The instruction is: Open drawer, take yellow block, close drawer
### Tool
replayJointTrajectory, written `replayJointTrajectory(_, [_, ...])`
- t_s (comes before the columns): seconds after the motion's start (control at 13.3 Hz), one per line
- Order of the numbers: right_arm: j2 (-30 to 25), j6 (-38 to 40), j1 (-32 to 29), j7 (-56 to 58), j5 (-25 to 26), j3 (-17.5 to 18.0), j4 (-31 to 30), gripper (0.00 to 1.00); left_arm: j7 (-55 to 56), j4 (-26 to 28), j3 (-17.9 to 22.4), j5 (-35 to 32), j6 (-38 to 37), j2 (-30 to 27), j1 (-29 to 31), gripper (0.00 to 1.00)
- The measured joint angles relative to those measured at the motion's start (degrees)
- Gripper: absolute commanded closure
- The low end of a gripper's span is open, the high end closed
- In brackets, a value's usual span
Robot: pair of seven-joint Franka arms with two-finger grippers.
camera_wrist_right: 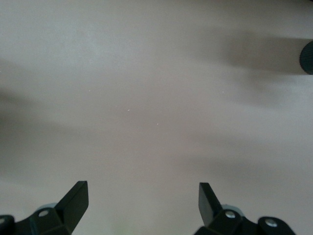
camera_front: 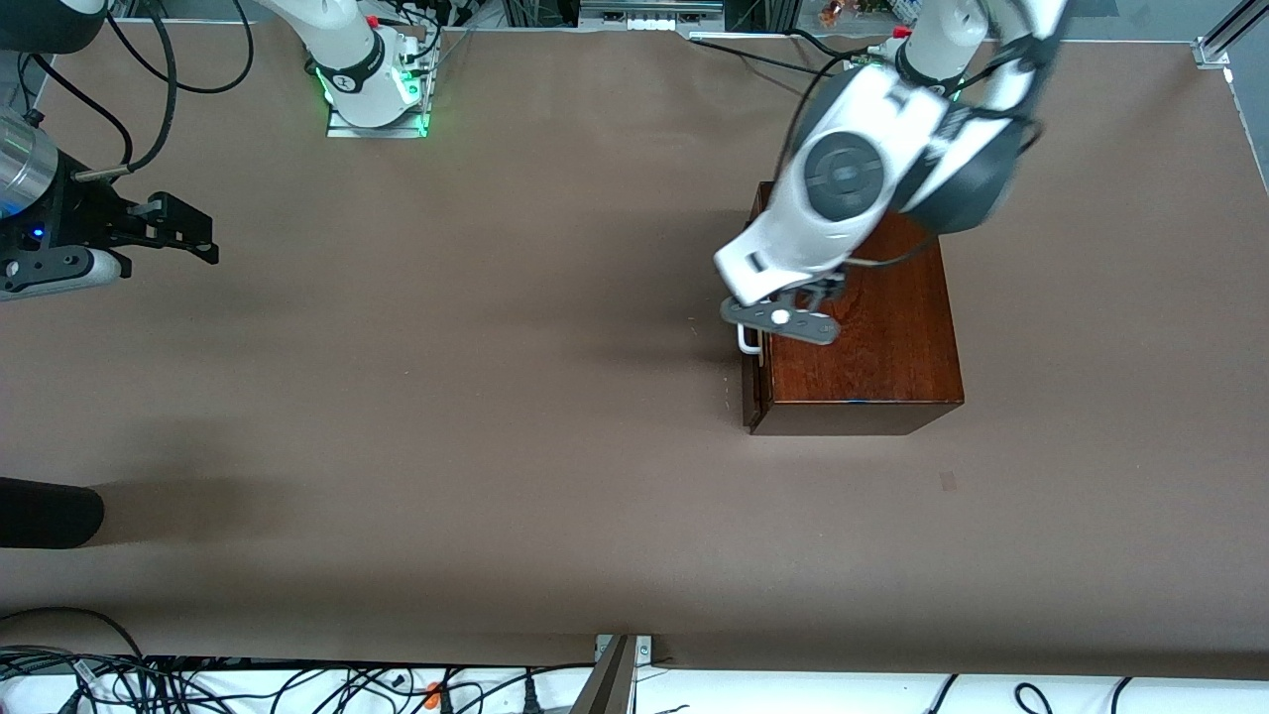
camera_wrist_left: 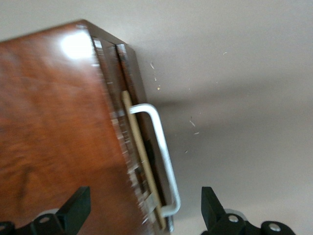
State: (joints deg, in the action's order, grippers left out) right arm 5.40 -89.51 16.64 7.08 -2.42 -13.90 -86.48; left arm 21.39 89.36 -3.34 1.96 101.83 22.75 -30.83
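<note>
Drawer barely cracked, front nearly flush w/ mahogany box at left arm's end of table. Left gripper over handle, fingers apart, not yet gripping. Right gripper apart, waiting over bare table. Yellow block unseen. Pull, pick, close all left.

The front camera looked down from high across the table. Both wrist cameras faced downward; the left one sat close above the mahogany box, shared with the front view.
</note>
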Motion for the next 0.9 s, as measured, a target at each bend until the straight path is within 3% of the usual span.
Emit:
replayJointTrajectory(0.45, [0.0,0.0,0.0,-0.01,0.0,0.0,0.0,0.0,14.13,-0.14,0.01,-9.44,2.49,6.66,-7.77,0.0])
replayJointTrajectory(0.9, [0.0,0.0,0.0,-0.02,0.0,0.0,0.0,0.0,18.73,-0.15,0.04,-15.61,2.51,9.87,-9.83,0.0])
